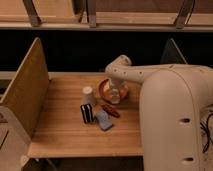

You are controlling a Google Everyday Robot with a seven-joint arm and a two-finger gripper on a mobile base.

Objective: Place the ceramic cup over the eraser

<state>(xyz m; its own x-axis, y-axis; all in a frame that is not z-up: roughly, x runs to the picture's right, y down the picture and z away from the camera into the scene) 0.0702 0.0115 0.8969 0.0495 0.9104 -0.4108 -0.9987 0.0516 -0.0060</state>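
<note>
Nearest the camera stands the robot's white arm housing [170,115], its forearm reaching left and away so that the claw [116,95] hangs over the orange bowl [102,89] at the far middle of the table [60,132]. Whether the claw is wide or narrow cannot be told, and nothing can be confirmed in its hold. The ceramic cup [89,95] stands free on the table just left of the bowl, apart from the claw and not yet taken up. It rests on one end with its axis vertical. Which end carries the mouth cannot be made out, and this matters, since the cup must come down mouth-first to cover its target. The eraser [87,113] lies flat just in front of the cup, on the camera side. Its long axis runs roughly from the camera toward the cup, with the stripes following that line. A light-blue flat piece [104,120] lies beside the eraser on its right, and a dark reddish elongated piece [110,110] lies aslant between that piece and the bowl. Judgement: the neighbours crowd the eraser's right flank, so the cup is best lowered straight down from above. The short gap between cup and eraser favours a brief lift and carry.
</note>
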